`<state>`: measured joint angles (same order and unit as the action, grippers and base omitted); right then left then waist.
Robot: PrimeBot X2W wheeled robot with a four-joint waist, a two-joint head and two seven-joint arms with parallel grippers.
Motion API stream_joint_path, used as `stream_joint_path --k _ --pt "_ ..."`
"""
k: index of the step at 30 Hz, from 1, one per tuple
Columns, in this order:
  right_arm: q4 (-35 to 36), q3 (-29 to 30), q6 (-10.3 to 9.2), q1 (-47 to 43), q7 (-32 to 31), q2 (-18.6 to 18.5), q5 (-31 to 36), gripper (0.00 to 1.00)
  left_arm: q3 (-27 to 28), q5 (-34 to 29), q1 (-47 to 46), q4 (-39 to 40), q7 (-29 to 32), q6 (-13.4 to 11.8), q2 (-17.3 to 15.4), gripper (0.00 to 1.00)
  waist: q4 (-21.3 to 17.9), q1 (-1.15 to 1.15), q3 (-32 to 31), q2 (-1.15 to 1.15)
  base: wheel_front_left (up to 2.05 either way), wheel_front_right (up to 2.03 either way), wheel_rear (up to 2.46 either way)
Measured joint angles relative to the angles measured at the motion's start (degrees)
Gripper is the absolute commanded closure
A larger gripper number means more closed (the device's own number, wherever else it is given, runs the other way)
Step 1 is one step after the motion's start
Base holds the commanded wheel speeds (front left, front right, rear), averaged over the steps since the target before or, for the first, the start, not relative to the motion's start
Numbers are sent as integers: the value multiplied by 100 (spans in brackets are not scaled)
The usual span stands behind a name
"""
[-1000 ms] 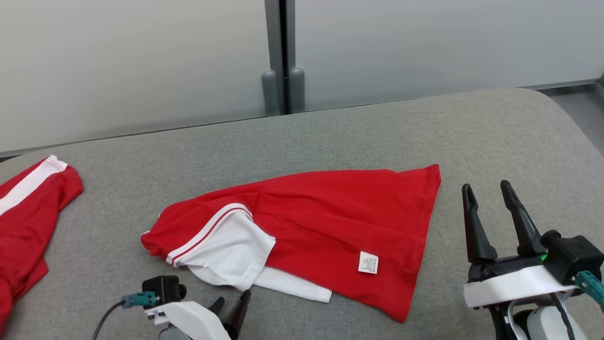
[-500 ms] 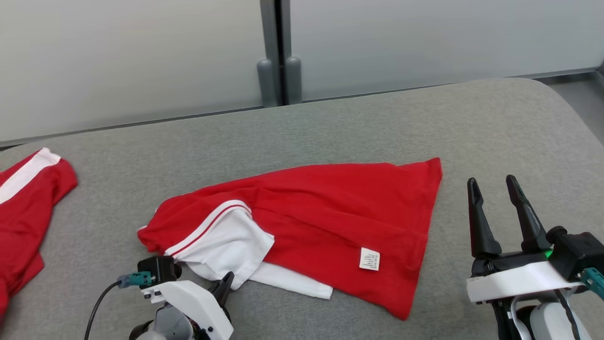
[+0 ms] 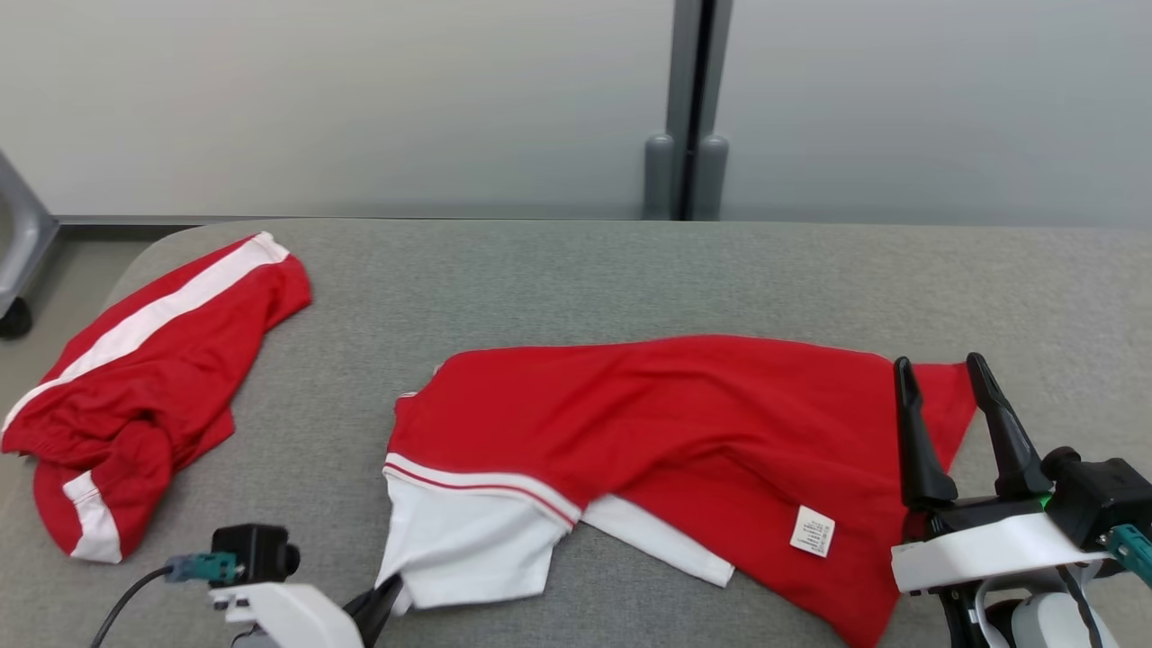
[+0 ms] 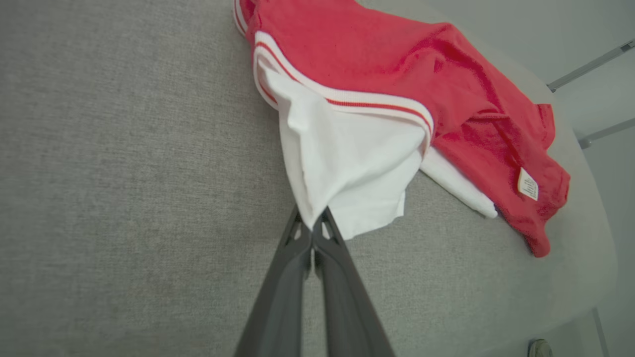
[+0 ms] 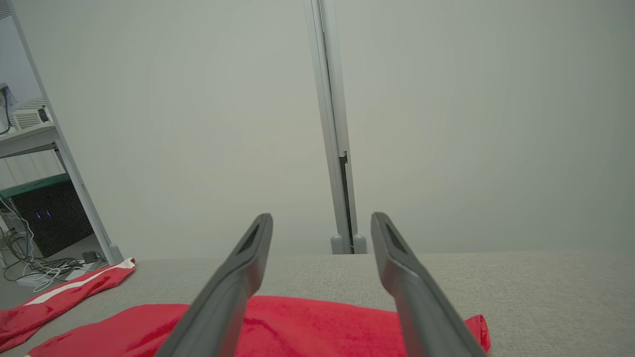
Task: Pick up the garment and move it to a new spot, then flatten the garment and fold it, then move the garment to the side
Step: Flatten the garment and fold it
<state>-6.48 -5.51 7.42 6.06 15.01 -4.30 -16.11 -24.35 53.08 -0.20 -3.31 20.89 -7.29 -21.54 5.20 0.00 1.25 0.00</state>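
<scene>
Stage shown: opening of the first step, with the grasp made and the lift just begun.

The garment (image 3: 684,423), red with a white panel (image 3: 468,549), lies crumpled across the middle of the grey padded tabletop (image 3: 630,279), resting on it except at one raised near corner. The left end effector (image 3: 389,594) is clenched on the near corner of the white panel. In the left wrist view its two fingers meet with the cloth edge pinched between the tips (image 4: 311,220), and the fabric is drawn to a point there. The right end effector (image 3: 940,364) is released, jaws wide apart, holding nothing. It stands over the far right red corner of the garment, and it does not touch the cloth. A care label (image 3: 813,530) faces up near the right hem, which suggests that the garment is inside out. A second red garment (image 3: 153,360) with a white stripe lies heaped at the tabletop's left end, well apart from the first.

Judged progress: one corner is secured. The rest of the lifting and moving, flattening, folding and the final move to the side all remain.
</scene>
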Motion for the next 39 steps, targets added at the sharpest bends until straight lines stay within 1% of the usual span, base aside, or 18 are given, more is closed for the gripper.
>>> stream_joint_path --k 3,6,7,11,12,13,14,18,21,23,28,29,30,33,36,39 --pt "-32 3 0 -29 0 -5 -1 0 77 152 325 331 339 -144 -303 100 146 0 -40 0 0 0 0" --pt "-38 4 1 -29 0 -23 -2 0 198 282 580 510 546 -278 -546 100 198 0 -60 0 0 0 0" --pt "-38 4 1 -29 0 -23 -2 0 198 282 580 510 546 -278 -546 100 198 0 -60 0 0 0 0" --pt "-53 96 1 -52 0 -111 -1 0 375 301 871 566 638 -508 -833 100 172 0 -67 0 0 0 0" --pt "-57 99 0 -52 0 -122 0 0 426 300 916 560 620 -558 -866 95 159 0 -65 0 0 0 0" --pt "-63 94 0 -53 0 -127 0 0 452 296 931 535 597 -590 -872 53 146 0 -64 0 0 0 0" --pt "-71 87 1 -53 0 -130 0 0 457 289 932 492 555 -590 -869 0 131 0 -63 0 0 0 0" --pt "-131 -13 0 -59 0 -130 -1 0 411 109 946 189 313 -589 -842 0 41 0 -66 0 0 0 0" --pt "-144 -44 1 -76 0 -132 -7 0 506 -137 896 194 -245 -559 -771 0 -26 0 -68 0 0 0 0" --pt "-155 -46 1 -89 0 -144 -8 0 549 -377 835 288 -592 -582 -771 0 -64 0 -71 0 0 0 0" --pt "-162 29 1 -172 -1 -183 -7 0 771 -943 677 759 -1593 -754 -733 0 -181 0 -108 0 0 0 0" --pt "-160 64 0 -191 0 -188 -7 0 808 -1016 666 846 -1751 -801 -695 0 -213 0 -120 0 0 0 0" --pt "-111 123 0 -205 0 -197 -7 0 858 -1216 664 1022 -2154 -843 -655 0 -293 0 -141 0 0 0 0" --pt "-13 164 0 -223 0 -214 0 0 993 -1403 598 1247 -2763 -892 -505 0 -428 0 -154 0 0 0 0" --pt "3 125 1 -248 0 -236 -1 0 1055 -1541 604 1265 -3162 -949 -413 0 -552 0 -156 0 0 0 0" --pt "-4 71 0 -251 -7 -257 -22 0 1079 -1741 610 1289 -3359 -1002 -359 0 -646 0 -144 0 0 0 0"
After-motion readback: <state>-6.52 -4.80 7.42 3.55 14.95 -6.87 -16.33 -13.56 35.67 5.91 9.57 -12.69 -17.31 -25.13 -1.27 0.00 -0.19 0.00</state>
